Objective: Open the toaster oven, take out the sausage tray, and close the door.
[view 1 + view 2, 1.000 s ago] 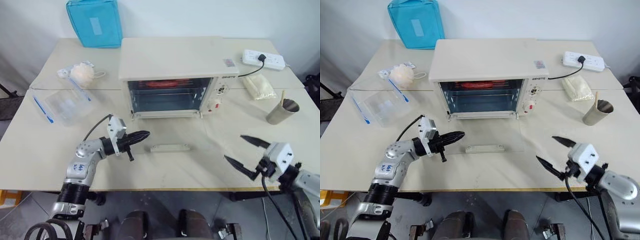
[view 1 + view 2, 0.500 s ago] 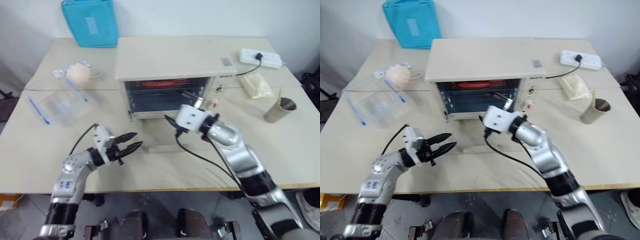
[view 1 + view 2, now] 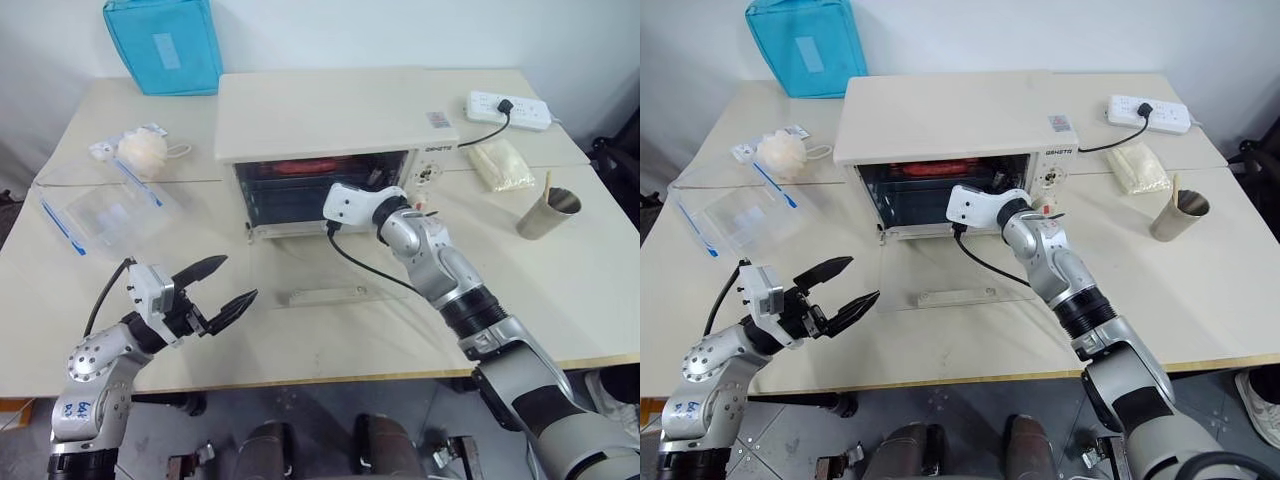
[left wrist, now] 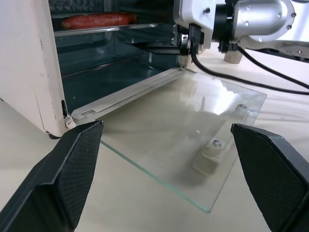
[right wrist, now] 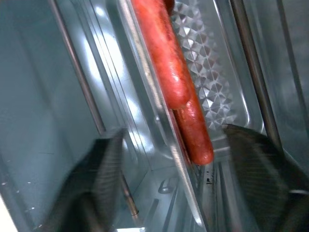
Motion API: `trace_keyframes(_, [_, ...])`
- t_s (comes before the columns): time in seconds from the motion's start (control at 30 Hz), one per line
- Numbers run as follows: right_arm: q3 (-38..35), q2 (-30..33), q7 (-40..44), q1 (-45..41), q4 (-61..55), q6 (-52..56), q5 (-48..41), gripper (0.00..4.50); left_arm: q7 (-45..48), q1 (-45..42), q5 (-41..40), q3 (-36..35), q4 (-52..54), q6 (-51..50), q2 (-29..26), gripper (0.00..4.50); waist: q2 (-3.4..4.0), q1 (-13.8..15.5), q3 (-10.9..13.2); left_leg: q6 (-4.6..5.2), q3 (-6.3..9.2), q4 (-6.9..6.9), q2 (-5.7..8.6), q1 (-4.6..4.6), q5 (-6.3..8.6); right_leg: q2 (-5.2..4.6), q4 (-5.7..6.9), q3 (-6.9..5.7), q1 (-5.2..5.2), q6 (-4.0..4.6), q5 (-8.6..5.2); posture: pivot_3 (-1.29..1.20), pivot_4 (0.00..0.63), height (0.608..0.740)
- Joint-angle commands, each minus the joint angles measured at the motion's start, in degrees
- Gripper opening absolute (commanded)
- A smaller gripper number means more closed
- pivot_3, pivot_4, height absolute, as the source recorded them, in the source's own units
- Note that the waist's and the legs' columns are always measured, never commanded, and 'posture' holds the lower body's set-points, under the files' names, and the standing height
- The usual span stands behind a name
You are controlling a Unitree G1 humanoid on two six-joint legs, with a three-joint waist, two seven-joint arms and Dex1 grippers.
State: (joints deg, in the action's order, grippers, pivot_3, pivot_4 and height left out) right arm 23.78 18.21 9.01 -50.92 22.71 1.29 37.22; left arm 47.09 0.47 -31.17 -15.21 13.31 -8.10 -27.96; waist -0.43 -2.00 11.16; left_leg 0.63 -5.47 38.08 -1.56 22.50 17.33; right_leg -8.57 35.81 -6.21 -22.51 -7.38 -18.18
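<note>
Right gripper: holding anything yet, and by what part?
Nothing held. The right gripper is inside the toaster oven, fingers straddling the front rim of the sausage tray, not closed on it.

The toaster oven (image 3: 335, 115) is cream-white, with a small red switch on its right front. Its door (image 4: 193, 145) is clear glass with a cream bar handle. The sausage tray (image 5: 159, 101) is shiny silver metal, its floor embossed in a diamond pattern, and it carries red-orange sausages (image 5: 166, 58). A bright turquoise bag (image 3: 163, 45) stands at the table's (image 3: 560, 290) far left edge. The table is pale beige. Both grippers have black fingers (image 3: 200, 268) with a fine cross-hatched texture.
</note>
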Motion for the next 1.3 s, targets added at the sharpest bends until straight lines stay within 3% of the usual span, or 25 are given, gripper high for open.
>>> trace_keyframes(0.03, [0.1,-0.5,-0.8,-0.9,-1.7,-0.7,1.0,1.81,-0.9,-1.2,-0.7,0.1,2.0,0.3,0.3,4.5,0.0,0.0,0.0,0.0,0.0,-0.01,0.0,0.0,0.0,0.0,0.0,0.0,-0.01,0.0,0.0,0.0,0.15,0.74])
trace_keyframes(0.2, [0.5,-0.3,-1.5,-1.2,-1.9,-0.8,2.3,0.14,-0.6,-6.9,-0.2,2.5,-1.4,-0.1,0.7,4.5,-0.05,0.1,0.0,0.0,-0.01,0.0,0.0,0.0,0.0,0.0,0.0,0.01,0.0,0.0,0.0,0.0,0.15,0.74])
trace_keyframes(0.23, [0.5,-0.2,-1.4,-1.3,-2.0,-0.9,2.7,0.03,-0.2,-8.8,0.2,3.3,-2.7,-0.1,0.7,4.5,-0.07,0.3,0.0,0.0,0.0,0.02,0.0,0.0,0.0,0.0,0.02,0.0,0.01,0.0,0.0,0.0,0.15,0.74])
trace_keyframes(0.7, [-0.2,1.8,0.6,-1.0,-8.4,-5.0,4.8,0.03,1.1,-30.2,2.1,4.9,-21.0,1.4,2.6,4.5,-0.13,0.0,-0.1,-0.02,-0.01,0.05,-0.01,0.35,-0.02,0.06,0.02,-0.14,-0.29,0.03,0.02,0.0,0.15,0.74])
trace_keyframes(1.3, [-4.2,10.0,13.6,18.8,-35.0,-4.2,4.3,0.03,5.3,-33.0,-0.9,2.2,-25.8,-1.6,0.7,4.5,-0.15,0.4,-0.1,-0.06,-0.01,0.24,0.0,0.47,-0.05,0.08,0.06,-0.26,-0.31,0.03,0.02,0.0,0.15,0.74])
